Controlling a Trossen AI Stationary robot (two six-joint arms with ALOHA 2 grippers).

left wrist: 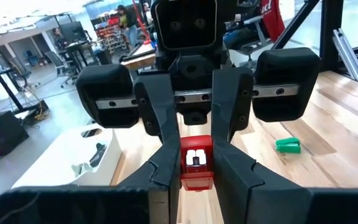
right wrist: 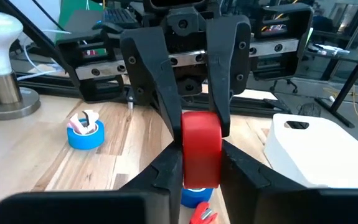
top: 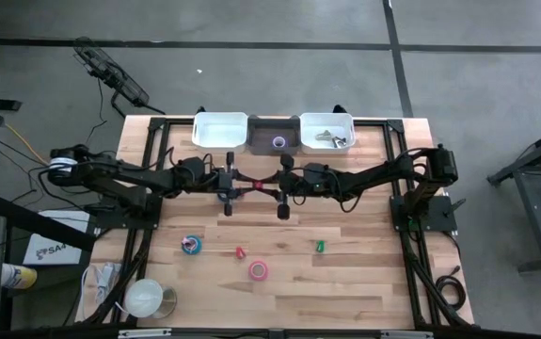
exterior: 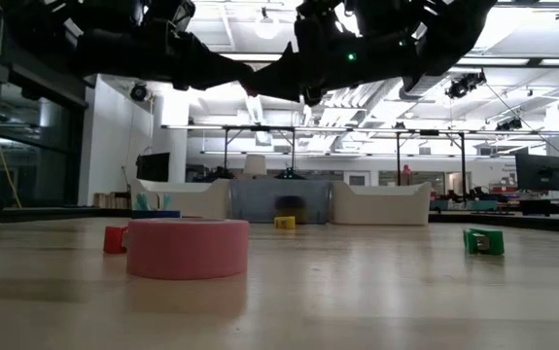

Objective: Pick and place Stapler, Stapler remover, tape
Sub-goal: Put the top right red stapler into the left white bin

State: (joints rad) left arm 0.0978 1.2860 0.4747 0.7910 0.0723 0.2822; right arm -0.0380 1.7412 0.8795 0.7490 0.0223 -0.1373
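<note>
Above the pale wooden plank surface [top: 364, 282], your left tool [top: 230, 185] and right tool [top: 281, 186] both clench one glossy red blocky stapler [top: 254, 187]. Ring-shaped pink tape [top: 258, 271] lies nearer.

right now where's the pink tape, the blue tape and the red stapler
pink tape [top: 259, 271], high view, on the ring's top face
blue tape [right wrist: 85, 134], right wrist view, on its outer side wall
red stapler [right wrist: 201, 148], right wrist view, on its red front face

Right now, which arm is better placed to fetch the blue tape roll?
Left: the blue tape roll lies flat. Left pincer and right pincer both grip the red stapler.
</note>
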